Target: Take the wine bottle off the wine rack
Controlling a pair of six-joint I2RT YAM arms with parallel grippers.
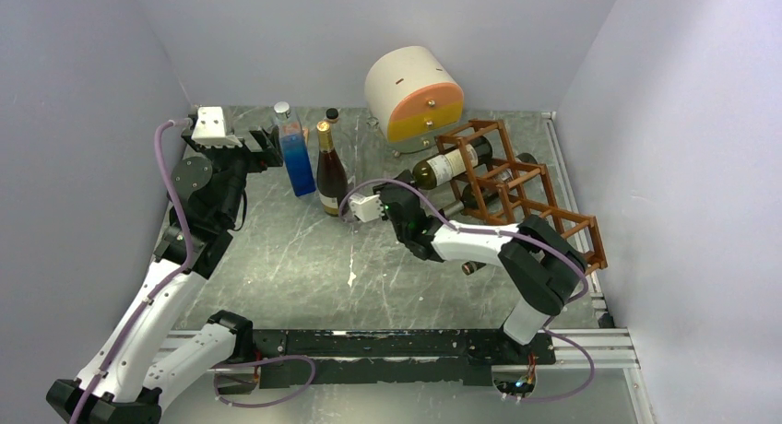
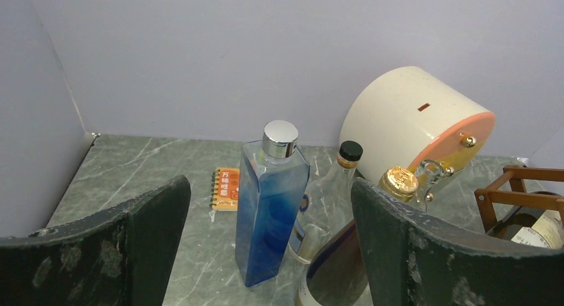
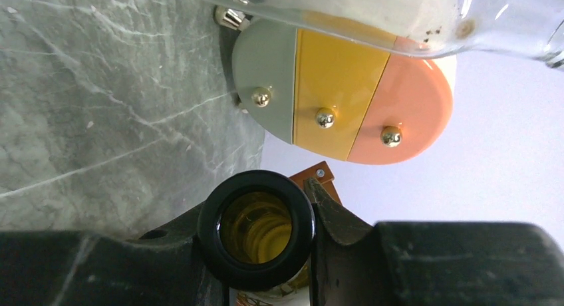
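A reddish-brown wooden wine rack (image 1: 530, 189) stands at the right of the table. A wine bottle (image 1: 449, 165) with a pale label lies in its top cell, neck pointing left. My right gripper (image 1: 404, 195) is shut on that neck. In the right wrist view the bottle's black mouth (image 3: 257, 229) faces the camera end-on, pinched between my dark fingers (image 3: 336, 221), with a corner of the rack (image 3: 322, 175) behind it. My left gripper (image 1: 268, 147) hangs open at the back left, its fingers (image 2: 149, 243) apart with a blue bottle beyond them.
A blue square bottle (image 1: 297, 157), a brown gold-capped bottle (image 1: 330, 173) and a clear black-capped bottle (image 1: 332, 116) stand at the back centre. A round cream cabinet (image 1: 415, 92) with yellow and pink drawer fronts sits behind the rack. A small orange notebook (image 2: 226, 188) lies near the back wall. Another dark bottle (image 1: 458, 206) lies lower in the rack.
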